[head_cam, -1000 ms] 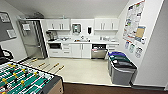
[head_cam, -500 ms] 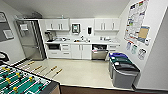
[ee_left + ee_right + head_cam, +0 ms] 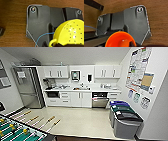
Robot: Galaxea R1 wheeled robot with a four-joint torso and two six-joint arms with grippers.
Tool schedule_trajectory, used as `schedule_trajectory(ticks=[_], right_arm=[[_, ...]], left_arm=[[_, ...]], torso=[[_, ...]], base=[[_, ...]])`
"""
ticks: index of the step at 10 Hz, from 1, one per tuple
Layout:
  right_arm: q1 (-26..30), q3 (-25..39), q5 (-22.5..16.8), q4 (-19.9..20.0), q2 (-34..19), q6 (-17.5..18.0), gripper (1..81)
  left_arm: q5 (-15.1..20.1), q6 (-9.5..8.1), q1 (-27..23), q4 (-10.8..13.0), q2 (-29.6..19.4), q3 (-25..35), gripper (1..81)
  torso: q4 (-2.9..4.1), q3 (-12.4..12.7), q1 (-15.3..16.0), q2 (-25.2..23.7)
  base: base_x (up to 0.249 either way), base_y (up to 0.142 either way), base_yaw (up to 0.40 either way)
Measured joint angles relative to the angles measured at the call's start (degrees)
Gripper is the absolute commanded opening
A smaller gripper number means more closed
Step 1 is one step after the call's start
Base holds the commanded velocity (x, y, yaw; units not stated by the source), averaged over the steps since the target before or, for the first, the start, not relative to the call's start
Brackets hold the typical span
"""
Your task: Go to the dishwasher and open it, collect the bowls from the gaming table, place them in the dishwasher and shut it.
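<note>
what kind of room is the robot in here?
Likely an office break-room kitchenette: a fridge, a counter with sink, a built-in dishwasher, waste bins and a table-football table.

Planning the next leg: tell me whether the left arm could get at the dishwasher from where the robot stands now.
Probably not. The dishwasher sits across the room under the far counter, with open floor between. Nothing blocks the way; it just looks too far off. The left wrist view also shows a yellow bowl close up.

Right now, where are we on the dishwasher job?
Collected: a yellow perforated bowl sits at the left wrist, an orange bowl at the right. In hand: carrying them, kitchenette ahead, gaming table beside the robot. Left: the dishwasher across the floor; loading and closing it. I can't tell whether its door is open.
</note>
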Motion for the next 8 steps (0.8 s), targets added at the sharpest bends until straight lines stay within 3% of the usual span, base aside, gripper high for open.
schedule_trajectory(ticks=[4, 8], right_arm=[[0.0, -0.5, 0.0, 0.0, 0.1, 0.0, 1.0], [0.0, -0.7, 0.0, 0.0, 0.5, 0.0, 1.0]], left_arm=[[0.0, 0.0, 0.0, 0.0, 0.0, 0.0, 1.0], [-0.1, 0.0, 0.0, 0.0, -0.2, -0.1, 1.0]], torso=[[0.0, 0.0, 0.0, 0.0], [0.0, 0.0, 0.0, 0.0]], base=[[0.194, 0.0, 0.0], [0.194, -0.075, 0.0]])
